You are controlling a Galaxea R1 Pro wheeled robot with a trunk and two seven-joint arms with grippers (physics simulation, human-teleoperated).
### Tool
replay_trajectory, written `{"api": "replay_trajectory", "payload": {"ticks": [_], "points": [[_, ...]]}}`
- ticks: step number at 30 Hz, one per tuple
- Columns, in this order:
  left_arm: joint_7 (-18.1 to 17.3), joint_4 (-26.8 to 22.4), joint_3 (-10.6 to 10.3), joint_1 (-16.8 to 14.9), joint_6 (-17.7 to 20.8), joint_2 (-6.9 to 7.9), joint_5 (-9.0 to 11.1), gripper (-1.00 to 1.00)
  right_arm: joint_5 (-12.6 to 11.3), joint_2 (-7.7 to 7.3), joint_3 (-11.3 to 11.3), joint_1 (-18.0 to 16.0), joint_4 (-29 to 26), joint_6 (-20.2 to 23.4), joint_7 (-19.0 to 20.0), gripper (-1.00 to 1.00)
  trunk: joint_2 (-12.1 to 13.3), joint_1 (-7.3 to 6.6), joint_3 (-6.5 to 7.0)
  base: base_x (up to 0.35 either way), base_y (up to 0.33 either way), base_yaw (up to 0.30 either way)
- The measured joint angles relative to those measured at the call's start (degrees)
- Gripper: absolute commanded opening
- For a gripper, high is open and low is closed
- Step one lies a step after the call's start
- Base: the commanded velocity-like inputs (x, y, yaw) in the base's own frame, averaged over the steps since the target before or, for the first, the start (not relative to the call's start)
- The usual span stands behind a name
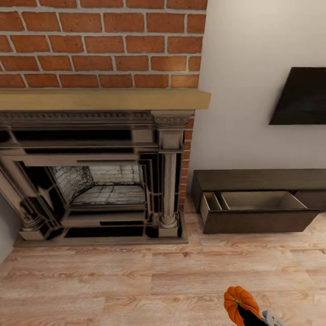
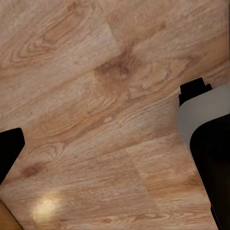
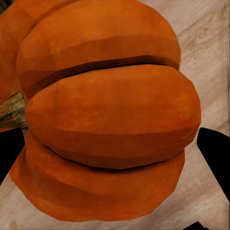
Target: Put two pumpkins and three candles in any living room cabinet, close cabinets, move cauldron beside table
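An orange ribbed pumpkin (image 1: 239, 302) hangs low over the wooden floor at the bottom edge of the head view, with my right gripper (image 1: 251, 317) shut on it. In the right wrist view the pumpkin (image 3: 110, 110) sits between the two dark fingertips, its brown stem to one side. The low dark brown cabinet (image 1: 253, 179) stands against the white wall ahead and to the right, one drawer (image 1: 260, 201) pulled out, its beige inside bare. My left gripper (image 2: 110, 129) is open over bare floorboards, nothing between its fingers.
A brick fireplace (image 1: 95, 181) with a wooden mantel (image 1: 104, 98) takes up the left half ahead. A dark flat panel (image 1: 301, 97) hangs on the wall above the cabinet. Wooden floor (image 1: 136, 271) lies between me and both.
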Motion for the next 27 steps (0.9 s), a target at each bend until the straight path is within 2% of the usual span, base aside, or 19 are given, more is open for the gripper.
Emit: {"api": "replay_trajectory", "payload": {"ticks": [27], "points": [[0.00, -0.03, 0.00, 0.00, 0.00, 0.00, 0.00, 1.00, 0.01, 0.00, -0.05, -0.01, 0.05, -0.07, 0.00, -1.00, 0.00, 0.00, 0.00, 0.000, 0.000, -0.221]]}}
